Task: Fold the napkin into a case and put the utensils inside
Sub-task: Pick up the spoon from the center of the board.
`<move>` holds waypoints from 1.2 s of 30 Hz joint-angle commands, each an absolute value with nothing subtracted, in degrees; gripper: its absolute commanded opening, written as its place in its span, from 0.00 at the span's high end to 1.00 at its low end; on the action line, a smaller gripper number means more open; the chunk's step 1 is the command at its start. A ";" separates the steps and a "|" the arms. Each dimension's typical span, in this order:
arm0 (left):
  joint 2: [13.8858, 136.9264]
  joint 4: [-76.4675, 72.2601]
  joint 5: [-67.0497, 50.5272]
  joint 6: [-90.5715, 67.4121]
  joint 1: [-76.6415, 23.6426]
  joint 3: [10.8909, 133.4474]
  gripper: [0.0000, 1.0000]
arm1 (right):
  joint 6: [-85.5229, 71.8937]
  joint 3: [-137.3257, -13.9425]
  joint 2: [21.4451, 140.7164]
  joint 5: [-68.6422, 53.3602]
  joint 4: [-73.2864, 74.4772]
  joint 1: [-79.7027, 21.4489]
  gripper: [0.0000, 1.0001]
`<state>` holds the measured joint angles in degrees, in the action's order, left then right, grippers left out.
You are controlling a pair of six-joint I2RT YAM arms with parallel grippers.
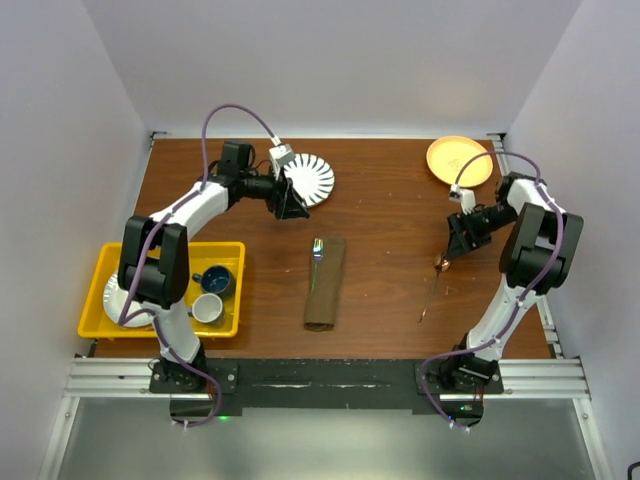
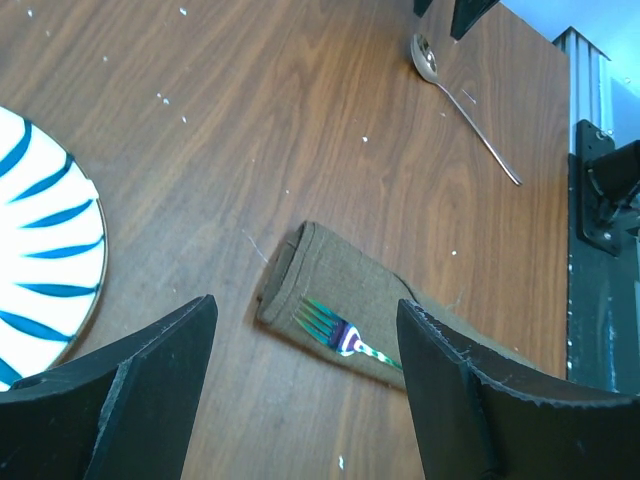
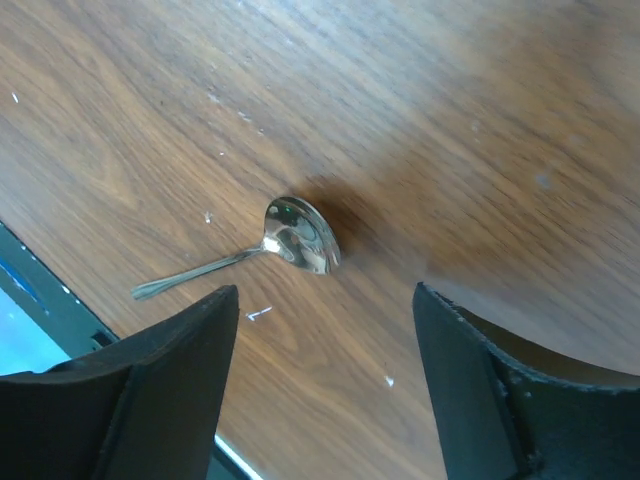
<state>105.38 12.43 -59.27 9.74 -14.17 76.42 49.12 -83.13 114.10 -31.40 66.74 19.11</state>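
Right wrist: right gripper (image 3: 325,300) spread, empty, over the spoon (image 3: 300,235) lying flat at frame centre; left gripper (image 2: 305,305) likewise spread, empty. Fork (image 2: 335,330) sits in case (image 1: 325,283), mid-frame. Risk: thin spoon skids from the pinch; inserting it could ruck the case.

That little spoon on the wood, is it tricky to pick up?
The spoon looks like thin shiny metal, so it is probably stiff and light. Lying flat on the smooth table, it may skid or spin if nudged. Its slim handle gives the open right gripper little to pinch.
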 commanded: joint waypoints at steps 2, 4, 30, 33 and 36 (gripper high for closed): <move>104.77 14.94 -63.02 11.69 -13.27 78.05 0.23 | 53.79 -80.42 115.48 -35.68 62.76 18.98 0.32; 104.24 14.86 -62.84 11.60 -13.27 77.78 0.23 | 53.70 -79.72 116.54 -36.21 61.53 18.98 0.44; 107.75 12.13 -56.34 5.63 -12.39 75.23 0.39 | 45.36 -98.61 115.58 -54.66 76.47 10.12 1.00; 108.89 11.60 -53.97 5.45 -13.44 75.23 0.46 | 37.29 -98.70 113.65 -56.24 71.22 4.58 1.00; 110.30 10.81 -52.65 5.01 -15.02 76.02 0.52 | 29.29 -99.49 113.20 -55.99 64.98 0.44 1.00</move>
<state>108.88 13.72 -54.96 6.50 -12.95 75.48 41.12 -97.06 116.75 -51.51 70.89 5.04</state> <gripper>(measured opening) 0.520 0.018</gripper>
